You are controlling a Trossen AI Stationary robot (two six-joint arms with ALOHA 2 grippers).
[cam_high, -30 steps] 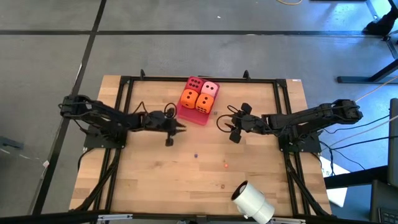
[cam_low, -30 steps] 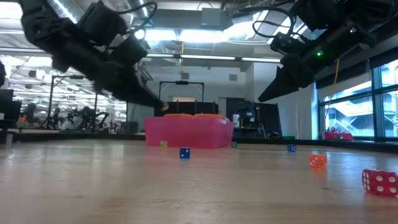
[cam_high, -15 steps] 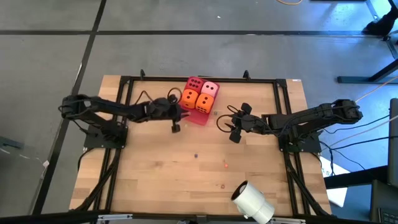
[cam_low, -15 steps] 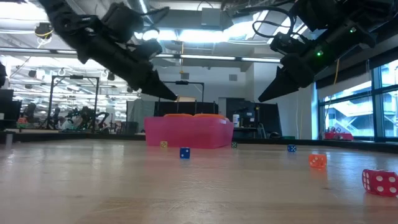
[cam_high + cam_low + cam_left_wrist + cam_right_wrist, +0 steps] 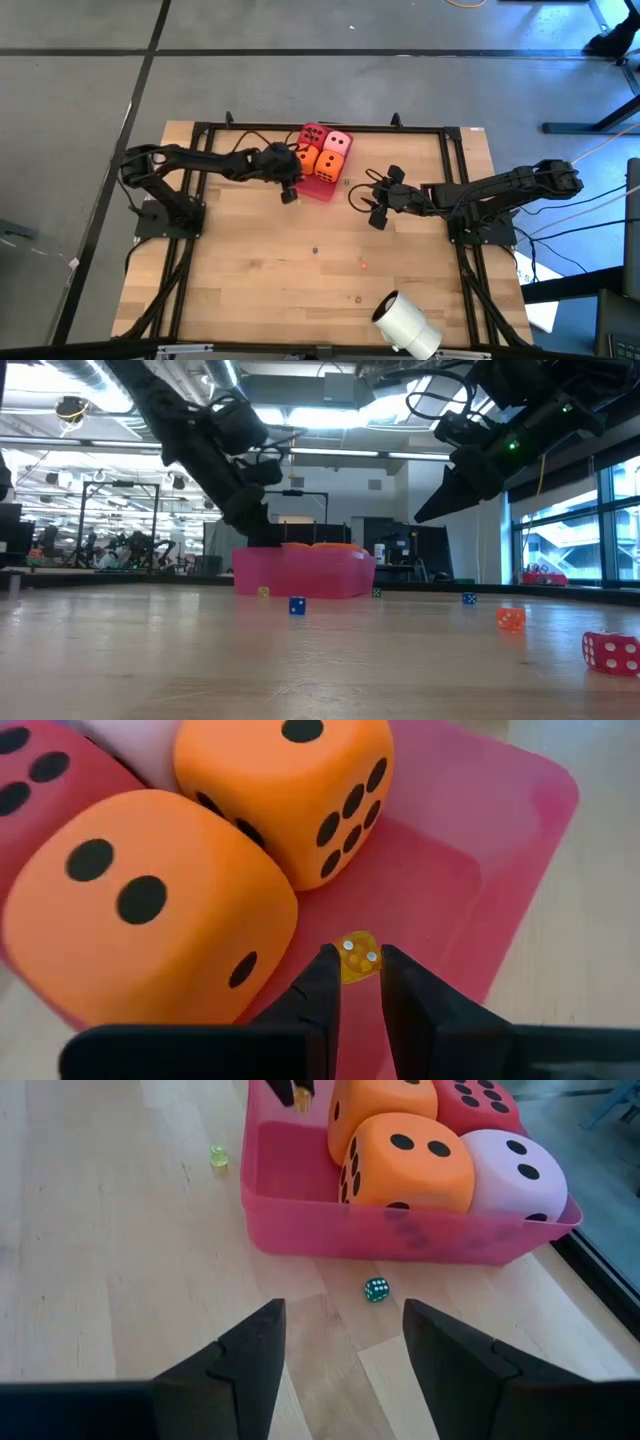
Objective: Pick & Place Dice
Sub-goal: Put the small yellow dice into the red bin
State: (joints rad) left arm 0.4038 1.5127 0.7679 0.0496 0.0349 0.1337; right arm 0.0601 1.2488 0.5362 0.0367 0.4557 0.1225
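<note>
Four big soft dice sit in the pink tray: red, pale pink, two orange. My left gripper hangs over the tray's bare floor, beside the orange dice, shut on a tiny yellow die. It also shows in the high view and the low view. My right gripper is open and hovers right of the tray, touching nothing. My left gripper pinches the tiny yellow die between its two fingertips, one on each opposite face. The fingers slant down from the table's left side. The die is lifted clear above the tray floor.
Small dice lie loose on the wood: green and yellow-green by the tray, blue, orange, red. A white roll lies near the front edge. A black frame borders the table.
My left gripper has moved toward the table's far edge, from the open wood to over the tray beside the orange dice, and has tipped more steeply downward.
</note>
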